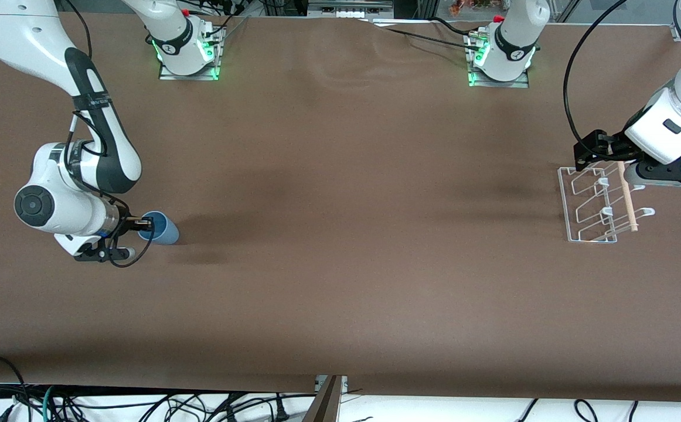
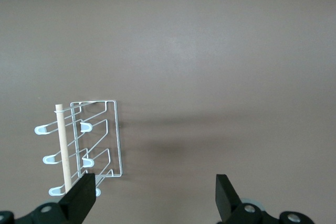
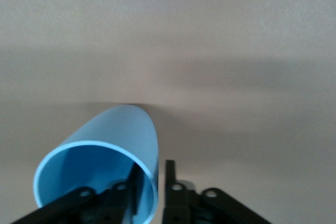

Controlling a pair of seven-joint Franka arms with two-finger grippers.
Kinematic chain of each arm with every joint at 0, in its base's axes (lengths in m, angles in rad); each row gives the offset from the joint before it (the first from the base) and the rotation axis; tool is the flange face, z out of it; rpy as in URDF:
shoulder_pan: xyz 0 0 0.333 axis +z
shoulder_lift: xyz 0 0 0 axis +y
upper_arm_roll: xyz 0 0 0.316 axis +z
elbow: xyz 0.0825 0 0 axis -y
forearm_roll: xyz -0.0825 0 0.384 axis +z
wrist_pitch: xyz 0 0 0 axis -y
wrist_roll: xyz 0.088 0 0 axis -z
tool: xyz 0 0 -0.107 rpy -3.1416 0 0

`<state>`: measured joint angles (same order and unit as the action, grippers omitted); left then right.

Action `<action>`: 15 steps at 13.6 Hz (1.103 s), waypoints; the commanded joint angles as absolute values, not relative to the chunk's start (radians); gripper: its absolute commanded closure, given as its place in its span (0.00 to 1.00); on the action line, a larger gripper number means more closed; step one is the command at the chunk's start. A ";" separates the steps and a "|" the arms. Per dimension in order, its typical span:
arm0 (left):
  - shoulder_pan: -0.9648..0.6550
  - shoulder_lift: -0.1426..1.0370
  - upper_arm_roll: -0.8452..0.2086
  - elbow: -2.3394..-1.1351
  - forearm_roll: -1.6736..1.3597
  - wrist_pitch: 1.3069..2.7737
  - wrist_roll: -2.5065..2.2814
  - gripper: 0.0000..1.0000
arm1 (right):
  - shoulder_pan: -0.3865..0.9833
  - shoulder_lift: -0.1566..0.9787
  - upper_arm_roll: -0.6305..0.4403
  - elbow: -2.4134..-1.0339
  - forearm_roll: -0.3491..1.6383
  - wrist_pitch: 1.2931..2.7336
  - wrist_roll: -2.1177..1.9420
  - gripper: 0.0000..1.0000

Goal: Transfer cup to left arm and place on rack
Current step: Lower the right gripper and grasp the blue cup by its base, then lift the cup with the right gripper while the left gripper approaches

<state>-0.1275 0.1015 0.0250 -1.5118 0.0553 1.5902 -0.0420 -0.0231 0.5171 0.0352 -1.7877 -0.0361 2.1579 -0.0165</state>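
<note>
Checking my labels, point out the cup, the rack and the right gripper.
cup point(image 1: 164, 230): front view, outer wall.
rack point(image 1: 565, 205): front view, clear frame edge.
right gripper point(image 3: 157, 174): right wrist view, between fingertips at cup rim.

No readable text, label, brand, number or sign anywhere in the three views. Small dark marks on the collars above both arm bases, too small to make out.
</note>
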 commanded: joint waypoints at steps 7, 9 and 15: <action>-0.126 0.118 0.020 -1.482 0.038 1.571 -0.043 0.00 | -0.023 0.503 0.141 -1.648 0.207 2.090 -0.026 1.00; -0.138 0.156 0.018 -1.479 0.041 1.572 -0.035 0.00 | -0.017 0.511 0.196 -1.597 0.322 2.045 -0.025 1.00; -0.136 0.270 0.018 -1.462 -0.228 1.580 0.024 0.00 | 0.129 0.586 0.242 -1.461 0.719 2.059 0.179 1.00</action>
<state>-0.1327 0.2205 0.0177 -1.5068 -0.1481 1.5916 -0.0129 0.0862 0.5316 0.2404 -1.5500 0.6354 2.0703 0.1009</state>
